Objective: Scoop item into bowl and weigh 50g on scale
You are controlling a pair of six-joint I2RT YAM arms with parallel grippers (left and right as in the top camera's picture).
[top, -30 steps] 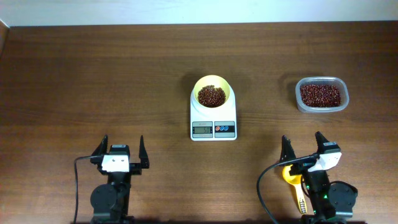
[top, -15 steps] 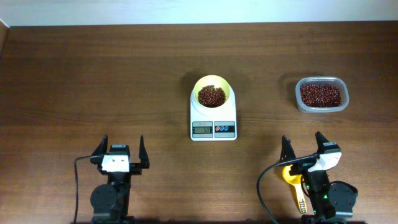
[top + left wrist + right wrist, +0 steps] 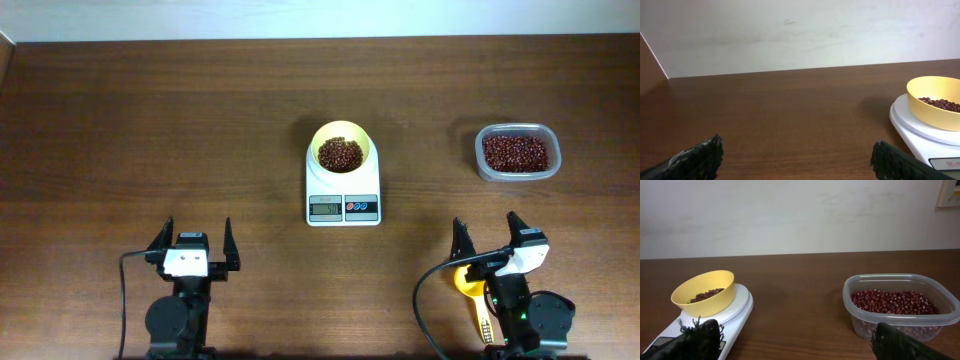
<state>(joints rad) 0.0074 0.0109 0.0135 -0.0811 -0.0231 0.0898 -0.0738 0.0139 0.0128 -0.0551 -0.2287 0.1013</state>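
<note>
Yellow bowl of beans seated on scale at mid worktop, tub placed well right, left fingers and right fingers spread wide, nothing gripped, scoop laid under right fingers

You work on a dark brown wood-grain desk. Its far edge meets a pale wall. Three items rest directly on the desk surface.

1. The white digital scale stands near the centre, with its display and its red and blue buttons facing the near edge.
2. The clear plastic tub stands to the right of the scale, well apart from it and level with it.
3. The yellow scoop lies flat near the near right edge. Its handle points toward the near edge, and the right arm partly covers it.
</note>
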